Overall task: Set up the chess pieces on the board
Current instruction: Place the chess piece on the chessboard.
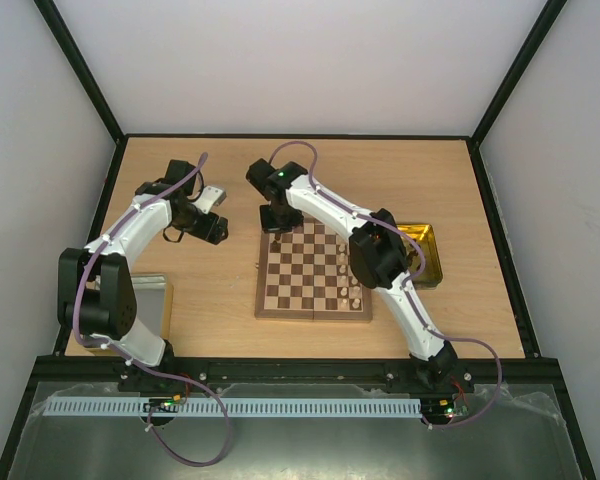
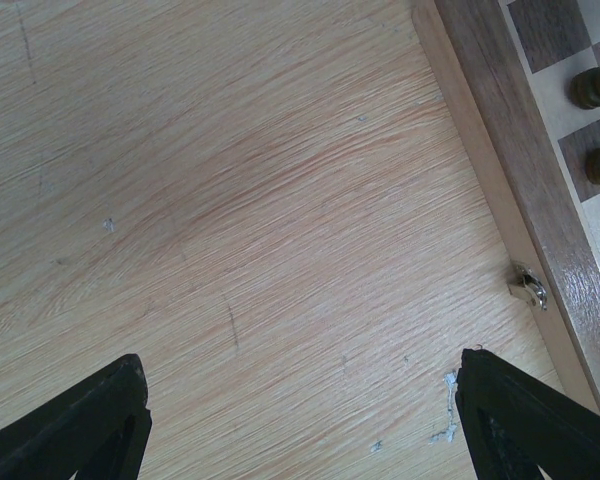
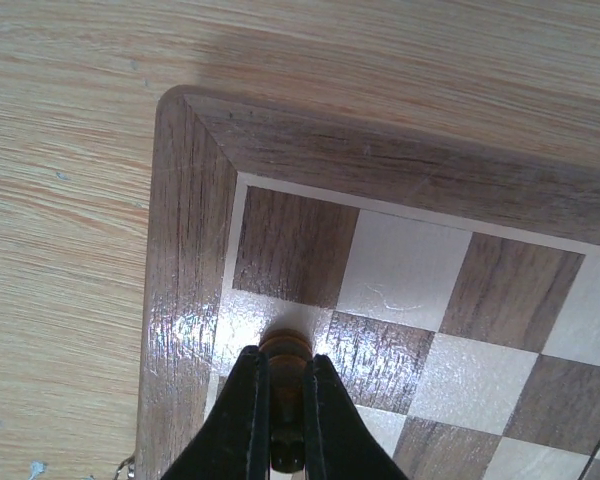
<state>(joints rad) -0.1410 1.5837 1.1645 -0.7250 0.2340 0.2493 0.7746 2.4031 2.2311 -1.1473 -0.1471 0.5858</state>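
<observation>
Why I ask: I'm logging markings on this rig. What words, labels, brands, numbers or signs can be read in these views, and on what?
None: no readable text in any of the three views.
The board, its metal clasp, the dark chess piece held in the right gripper and the yellow tray show no print, number or sign.

The board (image 1: 313, 272) lies on the table (image 1: 230, 170), a tray (image 1: 427, 255) off its right side, chess pieces (image 1: 354, 297) along that side.
</observation>
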